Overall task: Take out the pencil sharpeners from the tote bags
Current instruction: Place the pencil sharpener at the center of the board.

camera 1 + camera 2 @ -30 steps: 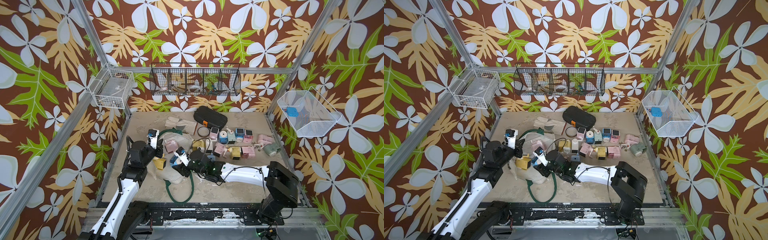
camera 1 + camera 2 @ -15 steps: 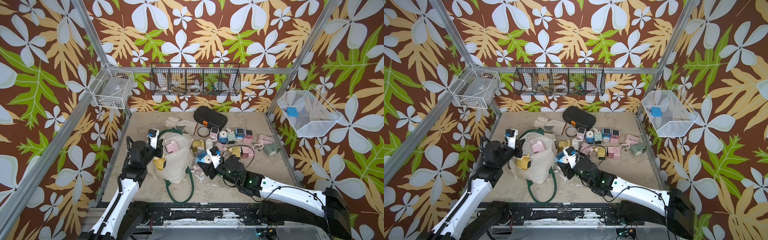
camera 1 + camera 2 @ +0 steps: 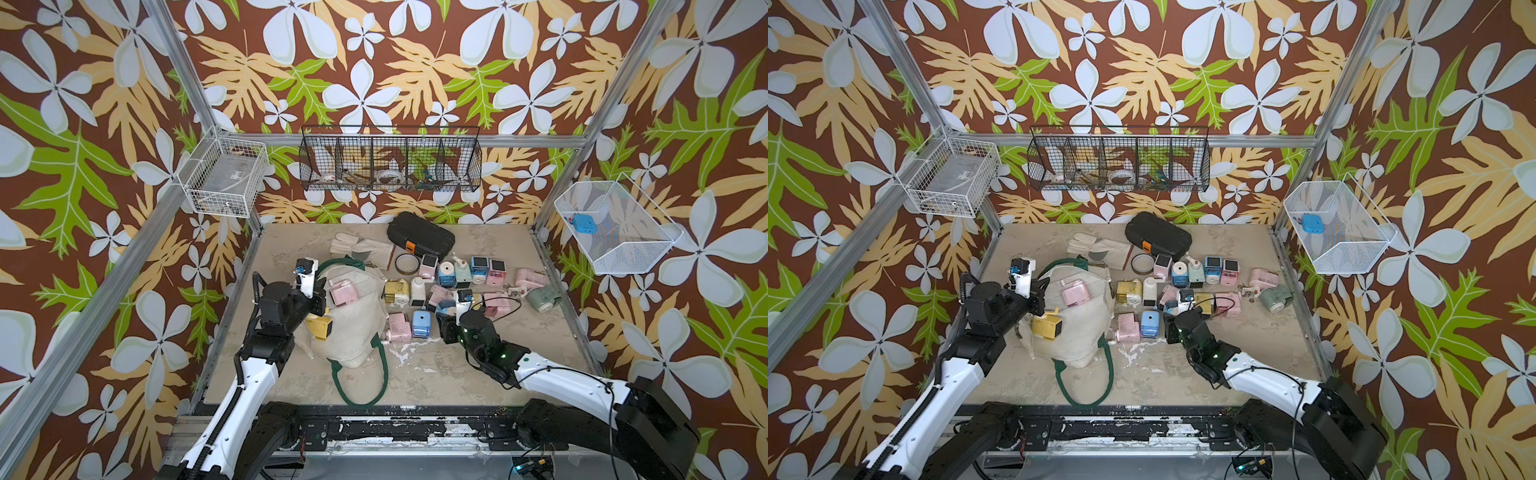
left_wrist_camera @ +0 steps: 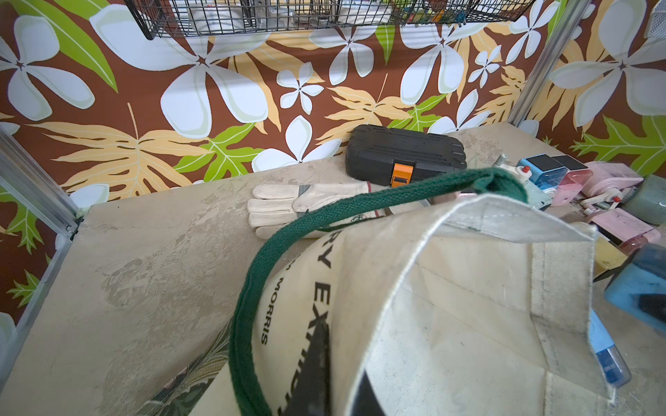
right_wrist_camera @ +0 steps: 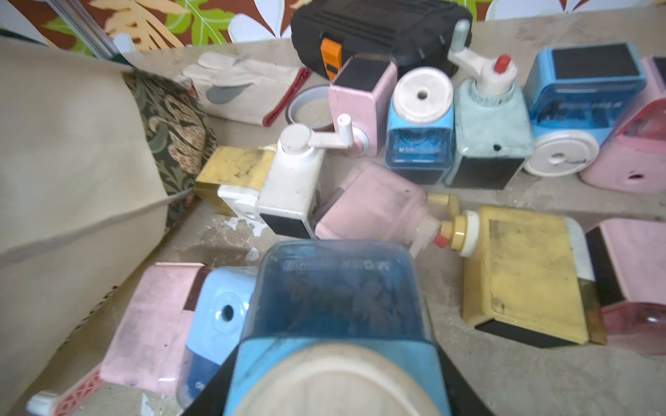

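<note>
cream canvas tote bag [image 3: 357,328] lies slumped on the worktop [image 3: 436,374], the left jaws pressed together on its raised rim beside a green strap [image 4: 259,273]. a pink sharpener [image 3: 344,293] and a yellow sharpener [image 3: 319,326] rest at its cloth; in or on it, i cannot tell. the right jaws pinch a blue sharpener [image 5: 335,299] among the other sharpeners [image 3: 478,270] gathered beside the bag.

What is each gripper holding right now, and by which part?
The left gripper is shut on the tote bag at its cream mouth edge. The right gripper holds a blue sharpener by its body's two sides.
</note>
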Motion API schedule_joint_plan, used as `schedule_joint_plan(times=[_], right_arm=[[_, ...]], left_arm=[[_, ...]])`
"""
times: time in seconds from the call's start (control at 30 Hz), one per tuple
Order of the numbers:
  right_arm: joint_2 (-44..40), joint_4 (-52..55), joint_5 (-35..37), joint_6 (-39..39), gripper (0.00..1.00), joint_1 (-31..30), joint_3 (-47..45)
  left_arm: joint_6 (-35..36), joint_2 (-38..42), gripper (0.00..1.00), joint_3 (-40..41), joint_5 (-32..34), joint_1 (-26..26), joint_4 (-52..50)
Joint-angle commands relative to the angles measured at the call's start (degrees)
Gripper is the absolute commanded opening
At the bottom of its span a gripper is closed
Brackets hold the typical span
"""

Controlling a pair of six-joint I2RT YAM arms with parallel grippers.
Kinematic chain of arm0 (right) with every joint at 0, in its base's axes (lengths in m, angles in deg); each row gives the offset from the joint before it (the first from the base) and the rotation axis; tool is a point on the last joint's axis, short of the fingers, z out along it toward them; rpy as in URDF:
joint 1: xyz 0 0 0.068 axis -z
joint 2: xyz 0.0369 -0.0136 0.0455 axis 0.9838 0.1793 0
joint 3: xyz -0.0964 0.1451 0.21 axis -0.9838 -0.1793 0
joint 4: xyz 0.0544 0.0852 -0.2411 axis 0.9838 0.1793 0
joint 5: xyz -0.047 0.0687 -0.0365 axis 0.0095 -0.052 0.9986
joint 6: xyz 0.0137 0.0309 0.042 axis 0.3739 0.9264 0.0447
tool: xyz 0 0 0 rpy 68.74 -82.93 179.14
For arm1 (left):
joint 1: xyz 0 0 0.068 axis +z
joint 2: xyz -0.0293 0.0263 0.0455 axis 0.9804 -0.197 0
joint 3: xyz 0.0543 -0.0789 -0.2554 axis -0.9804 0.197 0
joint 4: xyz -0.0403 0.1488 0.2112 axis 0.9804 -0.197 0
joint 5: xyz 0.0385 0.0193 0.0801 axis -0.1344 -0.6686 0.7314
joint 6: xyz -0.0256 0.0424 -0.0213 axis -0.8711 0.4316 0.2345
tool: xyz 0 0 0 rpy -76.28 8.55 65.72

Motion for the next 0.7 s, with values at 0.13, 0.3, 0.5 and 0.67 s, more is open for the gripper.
schedule_joint_plan(times=[0.13, 0.3, 0.5, 0.67], right_arm=[[10.3, -7.4, 1.4, 1.5, 0.36, 1.4, 1.0], [15.6, -9.3, 0.5, 1.3, 0.37, 1.4, 2.1], [17.7, -9.5, -0.3, 1.5, 0.62, 1.5, 2.7], [15.8, -7.0, -0.3, 1.2, 0.8, 1.4, 3.1]], left_arm=[[-0.6, 0.1, 0.0, -0.4, -1.0, 0.0, 0.7], [-0.6, 0.1, 0.0, -0.4, -1.0, 0.0, 0.7], [-0.6, 0.1, 0.0, -0.4, -1.2, 0.0, 0.7], [-0.6, 0.1, 0.0, -0.4, -1.1, 0.0, 0.7]])
